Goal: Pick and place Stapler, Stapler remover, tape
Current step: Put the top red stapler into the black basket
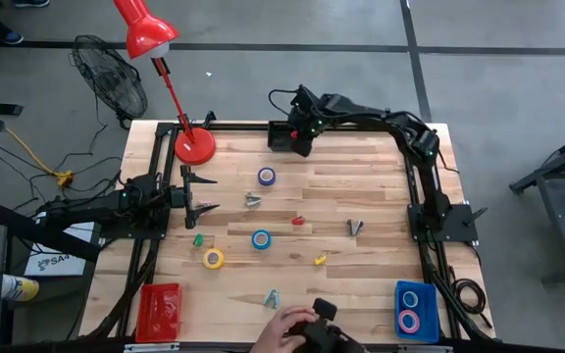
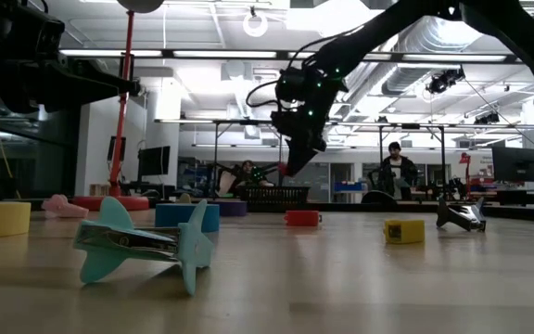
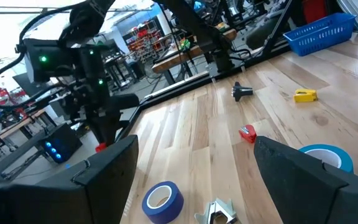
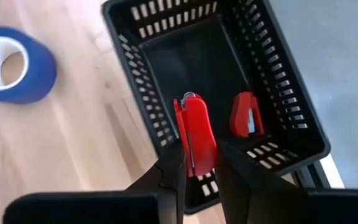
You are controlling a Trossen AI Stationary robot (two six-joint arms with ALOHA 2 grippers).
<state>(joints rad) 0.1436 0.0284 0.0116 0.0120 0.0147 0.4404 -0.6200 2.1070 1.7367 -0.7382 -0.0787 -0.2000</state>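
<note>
On the left of a pale, wood-grained desk (image 1: 341,265), the left gripper (image 1: 207,194) waits with its jaws wide apart, empty. Ahead of it lie scattered ring-shaped tape rolls: a yellow tape roll (image 1: 213,258), a blue tape roll (image 1: 261,239) and another blue tape roll (image 1: 267,176). Farther right, at the far edge, the right gripper (image 4: 199,163) hovers over a black slotted basket (image 4: 272,81), jaws clamped on a small red stapler (image 4: 195,138), glossy plastic. A second red stapler (image 4: 245,116) already lies inside. To release well, it should probably lower past the rim before opening, keeping clear of the basket walls.
</note>
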